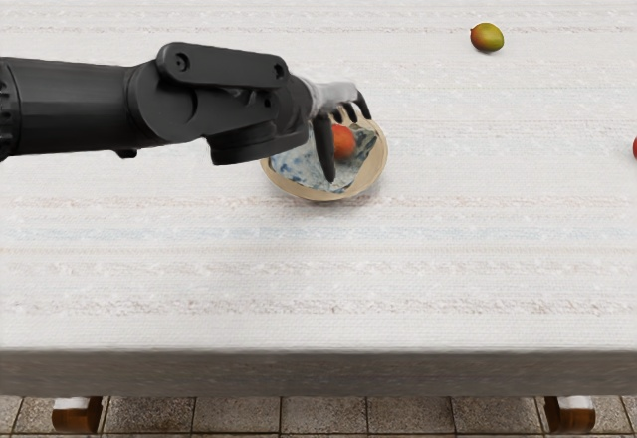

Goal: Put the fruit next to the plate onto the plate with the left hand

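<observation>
A shallow tan plate (370, 174) with a blue-white patterned inside sits at the table's middle. An orange-red fruit (344, 143) is over the plate's upper right part, low above or on its surface. My left hand (338, 131) reaches in from the left on a black arm and hangs over the plate. Its thumb (324, 157) points down along the fruit's left side, and its curled fingers (354, 110) are spread apart from it above and behind the fruit, so the hand is open over it. The arm hides the plate's left rim.
A green-yellow-red mango (487, 37) lies at the far right back of the table. A red object (634, 147) peeks in at the right edge. The table's front edge runs along the bottom of the view.
</observation>
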Robot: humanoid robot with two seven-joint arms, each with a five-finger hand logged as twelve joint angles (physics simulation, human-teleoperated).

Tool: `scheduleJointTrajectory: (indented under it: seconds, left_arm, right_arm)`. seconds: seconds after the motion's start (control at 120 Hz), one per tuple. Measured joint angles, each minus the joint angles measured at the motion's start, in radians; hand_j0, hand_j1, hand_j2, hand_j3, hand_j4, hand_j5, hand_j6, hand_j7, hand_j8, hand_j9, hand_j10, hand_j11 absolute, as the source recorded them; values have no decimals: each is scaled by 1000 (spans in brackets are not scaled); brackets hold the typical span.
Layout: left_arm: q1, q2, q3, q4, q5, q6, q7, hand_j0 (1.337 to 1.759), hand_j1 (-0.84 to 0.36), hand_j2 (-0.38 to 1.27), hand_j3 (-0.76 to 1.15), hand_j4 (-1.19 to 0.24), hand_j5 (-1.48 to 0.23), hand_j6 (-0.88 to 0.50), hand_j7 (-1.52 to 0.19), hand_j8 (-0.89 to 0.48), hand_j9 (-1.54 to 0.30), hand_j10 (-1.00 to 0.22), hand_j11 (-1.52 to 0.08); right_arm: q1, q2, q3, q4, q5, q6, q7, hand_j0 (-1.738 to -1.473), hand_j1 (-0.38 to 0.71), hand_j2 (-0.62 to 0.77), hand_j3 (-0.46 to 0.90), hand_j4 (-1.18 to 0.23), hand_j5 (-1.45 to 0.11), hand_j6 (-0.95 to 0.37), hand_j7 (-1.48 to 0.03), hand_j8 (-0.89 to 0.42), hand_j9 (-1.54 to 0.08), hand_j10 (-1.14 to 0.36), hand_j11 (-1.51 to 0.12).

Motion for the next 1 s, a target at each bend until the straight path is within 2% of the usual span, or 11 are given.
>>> scheduleJointTrajectory:
  seconds: [0.142, 0.275, 0.342, 0.433, 0.492, 0.558, 0.592, 0.717, 0.85, 1.0]
  left_arm:
    - [12, 161, -80, -60, 1, -41, -1, 1658, 35, 60, 0, -265, -346, -263, -345, -261, -345, -264, -345]
    - [110, 326, -178, -111, 7, -133, -2, 1658, 43, 55, 0, -258, -335, -256, -334, -255, -334, -256, -334]
    - [139, 448, -223, -154, 10, -167, -12, 1658, 45, 54, 0, -255, -332, -255, -331, -254, -331, -254, -331]
    - [288, 589, -344, -204, 11, -291, -21, 1658, 47, 52, 0, -252, -328, -252, -328, -251, -328, -252, -328]
    - [338, 662, -421, -220, 10, -380, -24, 1658, 48, 52, 0, -252, -327, -251, -327, -251, -327, -251, -327]
    - [448, 739, -530, -230, 2, -501, -26, 1658, 50, 52, 0, -251, -326, -251, -326, -250, -326, -250, -326]
    - [468, 783, -578, -232, -11, -560, -26, 1658, 50, 52, 0, -251, -325, -251, -325, -250, -325, -250, -325]
    - [537, 913, -692, -219, -102, -670, -28, 1658, 51, 51, 0, -250, -324, -250, -324, -250, -324, -250, -324]
    - [643, 934, -777, -120, -192, -704, -29, 1658, 52, 51, 0, -249, -323, -249, -323, -249, -323, -249, -323]
    - [661, 934, -823, -28, -250, -714, -29, 1658, 52, 51, 0, -249, -323, -249, -323, -248, -323, -248, -323]
  right_arm:
    - [0, 0, 0, 0, 0, 0, 0, -1658, -308, -7, 0, -35, -45, -35, -45, -35, -45, -35, -45]
    - [0, 0, 0, 0, 0, 0, 0, -1658, -308, -7, 0, -35, -45, -35, -45, -35, -45, -35, -45]
    - [0, 0, 0, 0, 0, 0, 0, -1658, -308, -7, 0, -35, -45, -35, -45, -35, -45, -35, -45]
    - [0, 0, 0, 0, 0, 0, 0, -1658, -307, -7, 0, -35, -45, -35, -45, -35, -45, -35, -45]
    - [0, 0, 0, 0, 0, 0, 0, -1658, -307, -7, 0, -35, -45, -35, -45, -35, -45, -35, -45]
    - [0, 0, 0, 0, 0, 0, 0, -1658, -307, -7, 0, -35, -45, -35, -45, -35, -45, -35, -45]
    - [0, 0, 0, 0, 0, 0, 0, -1658, -307, -7, 0, -35, -45, -35, -45, -35, -45, -35, -45]
    - [0, 0, 0, 0, 0, 0, 0, -1658, -307, -7, 0, -35, -45, -35, -45, -35, -45, -35, -45]
    - [0, 0, 0, 0, 0, 0, 0, -1658, -307, -7, 0, -35, -45, -35, -45, -35, -45, -35, -45]
    - [0, 0, 0, 0, 0, 0, 0, -1658, -307, -7, 0, -35, -45, -35, -45, -35, -45, -35, -45]
